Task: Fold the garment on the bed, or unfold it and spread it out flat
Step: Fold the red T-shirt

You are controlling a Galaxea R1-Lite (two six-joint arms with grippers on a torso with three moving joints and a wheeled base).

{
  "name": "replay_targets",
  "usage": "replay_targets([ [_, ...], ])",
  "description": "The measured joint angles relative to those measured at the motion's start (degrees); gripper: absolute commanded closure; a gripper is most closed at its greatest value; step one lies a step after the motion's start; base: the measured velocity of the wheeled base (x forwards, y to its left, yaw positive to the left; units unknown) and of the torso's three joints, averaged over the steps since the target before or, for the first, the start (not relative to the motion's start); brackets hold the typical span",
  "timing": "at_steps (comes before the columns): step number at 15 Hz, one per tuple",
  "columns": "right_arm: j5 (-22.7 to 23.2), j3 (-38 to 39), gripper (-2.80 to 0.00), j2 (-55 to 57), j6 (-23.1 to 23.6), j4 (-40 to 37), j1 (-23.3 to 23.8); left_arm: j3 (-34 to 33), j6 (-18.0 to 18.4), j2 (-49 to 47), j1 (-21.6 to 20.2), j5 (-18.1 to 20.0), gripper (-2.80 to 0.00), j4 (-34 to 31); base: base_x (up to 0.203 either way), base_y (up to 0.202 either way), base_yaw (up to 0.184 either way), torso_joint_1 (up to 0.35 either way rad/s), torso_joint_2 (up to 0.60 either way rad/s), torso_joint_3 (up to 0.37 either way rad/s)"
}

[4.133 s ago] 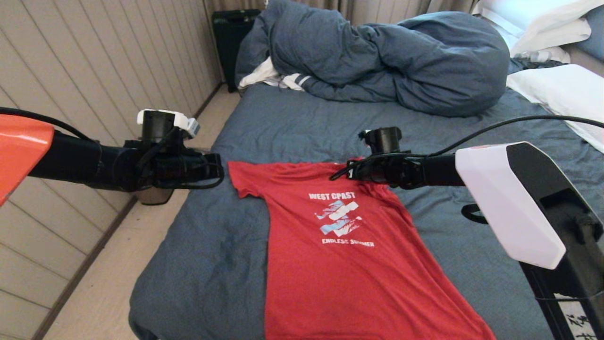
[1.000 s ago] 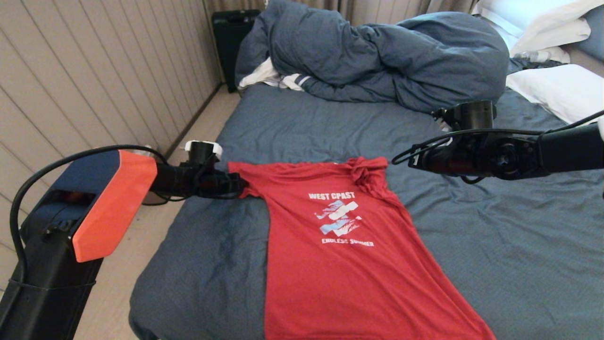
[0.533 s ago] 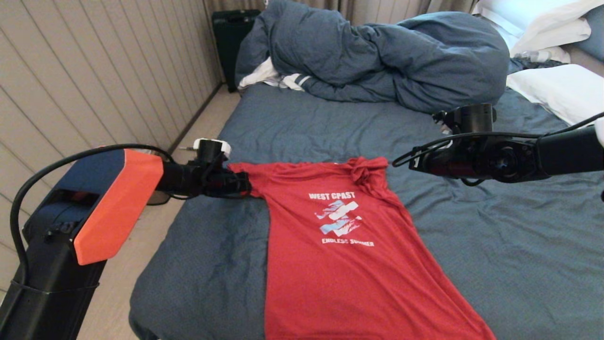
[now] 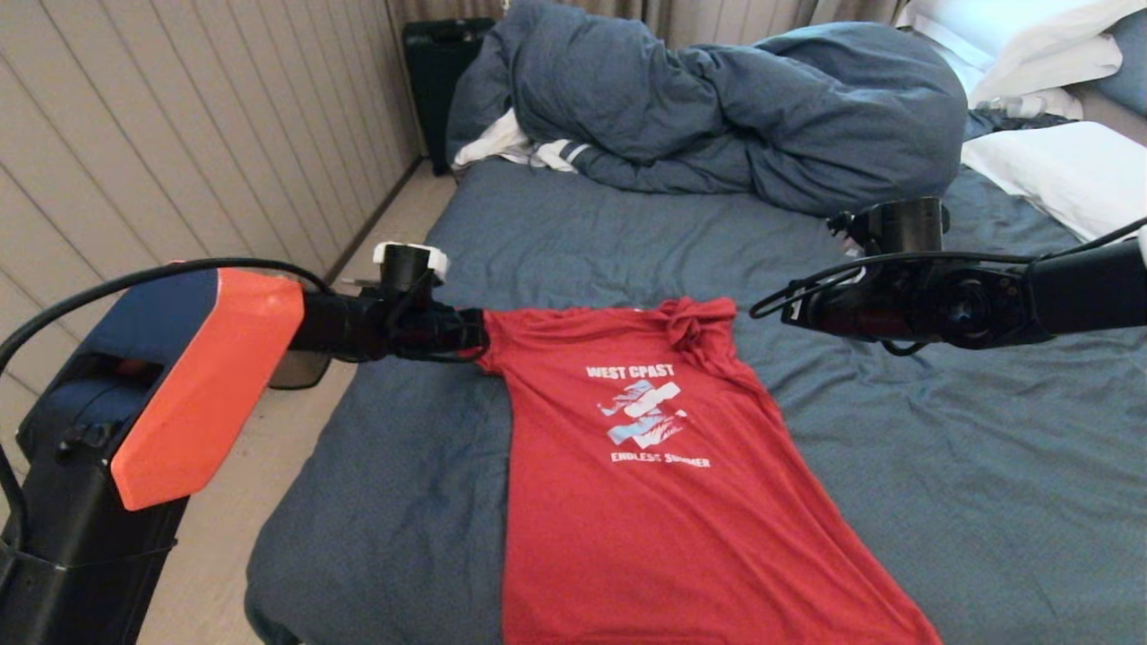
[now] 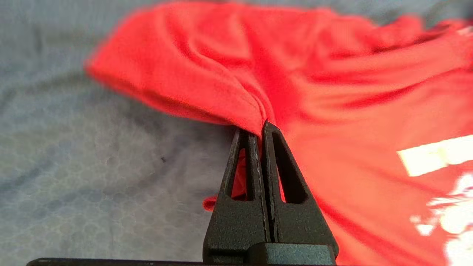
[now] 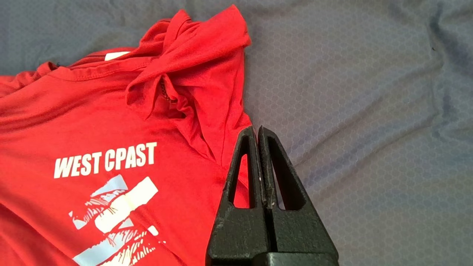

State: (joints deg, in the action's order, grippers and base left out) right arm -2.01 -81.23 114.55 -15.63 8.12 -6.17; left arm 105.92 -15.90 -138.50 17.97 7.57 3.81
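A: Two arms were over the bed (image 4: 421, 502). What was each claw doing?

B: The left gripper (image 5: 263, 127) had its fingers clamped on a fold of the red T-shirt (image 4: 645, 484), at the sleeve on the shirt's left side, near the bed's left edge. In the left wrist view the cloth rose into a ridge that ran straight into the pinched tips, with a bit of red showing through the finger slots.

A: And the other one?

B: The right gripper (image 6: 258, 129) was pressed shut on nothing, hanging above the dark blue-grey sheet (image 6: 369, 111) just beside the shirt's bunched right sleeve (image 6: 199, 62), apart from the cloth.

A: How did the shirt lie?

B: Front side up across the middle of the bed, collar toward the far end and hem running off the near edge of the head view. The body was mostly flat; the right sleeve was crumpled up by the collar.

A: Could any writing be read?

B: White capitals on the chest read "WEST CPAST", as the letters appeared, above a pale blue-white brush-stroke graphic (image 4: 643, 414). Below it came a line beginning "ENDLES", the rest less clear. A small white neck label (image 6: 116, 55) showed inside the collar, its print too small to read.

A: Anything else on the bed?

B: A bunched blue-grey duvet (image 4: 717, 107) at the far end, a white striped cloth (image 4: 520, 148) tucked under it, and white pillows (image 4: 1057, 170) at the far right corner.
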Motion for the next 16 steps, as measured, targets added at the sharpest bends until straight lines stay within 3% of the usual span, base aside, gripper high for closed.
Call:
replay_targets([
  [5, 0.01, 1.27, 0.0, -0.85, -0.05, 0.63, 0.28, -0.2, 2.8, 1.01, 4.99, -6.67, 0.0, 0.48, 0.0, 0.0, 0.0, 0.0, 0.0, 0.0],
  [15, 1.49, 2.66, 0.0, -1.94, -0.02, 0.69, 1.66, 0.06, 4.82, -4.02, 12.0, -9.04, 0.0, 2.93, 0.0, 0.0, 0.0, 0.0, 0.0, 0.0],
  [16, 1.5, 2.69, 0.0, -1.94, -0.02, 0.7, 1.59, 0.06, 4.82, -4.27, 12.25, -9.16, -2.38, 2.89, 0.0, 0.0, 0.0, 0.0, 0.0, 0.0],
])
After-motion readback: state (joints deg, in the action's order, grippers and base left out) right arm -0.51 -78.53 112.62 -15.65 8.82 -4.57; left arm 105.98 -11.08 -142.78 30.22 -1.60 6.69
